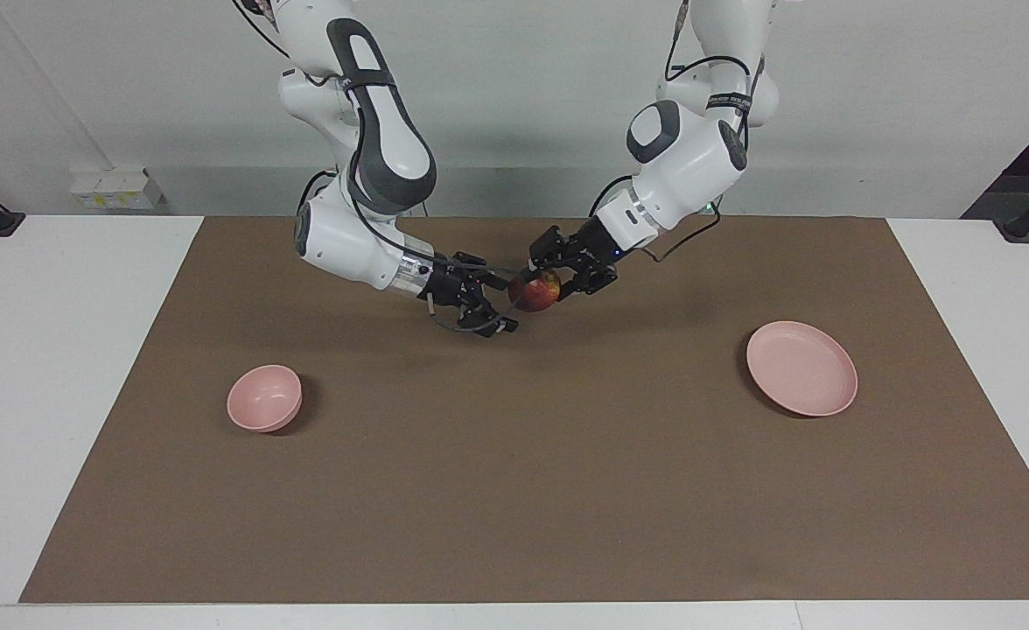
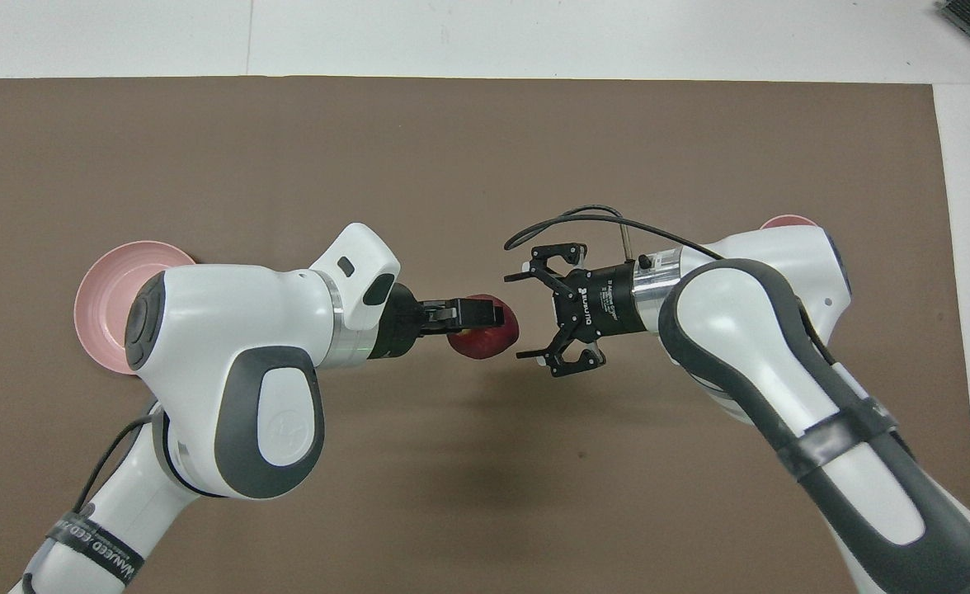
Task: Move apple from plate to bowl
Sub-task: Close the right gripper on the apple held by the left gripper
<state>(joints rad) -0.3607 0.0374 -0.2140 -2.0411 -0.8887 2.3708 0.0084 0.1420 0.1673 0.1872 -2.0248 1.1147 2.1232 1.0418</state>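
Observation:
The dark-red apple (image 1: 532, 297) (image 2: 485, 342) hangs in the air over the middle of the brown mat, with my left gripper (image 1: 539, 284) (image 2: 489, 318) shut on it. My right gripper (image 1: 507, 304) (image 2: 520, 314) stands open right beside the apple, facing it, its fingertips level with the apple's near edge. I cannot tell whether they touch it. The pale-pink plate (image 1: 801, 367) (image 2: 101, 289) lies bare toward the left arm's end, half hidden under the left arm in the overhead view. The small pink bowl (image 1: 263, 398) sits toward the right arm's end. Only a sliver of the bowl (image 2: 786, 221) shows overhead.
A brown mat (image 1: 514, 490) covers most of the white table (image 1: 59, 350). A black cable (image 2: 584, 216) loops off the right wrist. Bare mat lies between bowl and plate on the side away from the robots.

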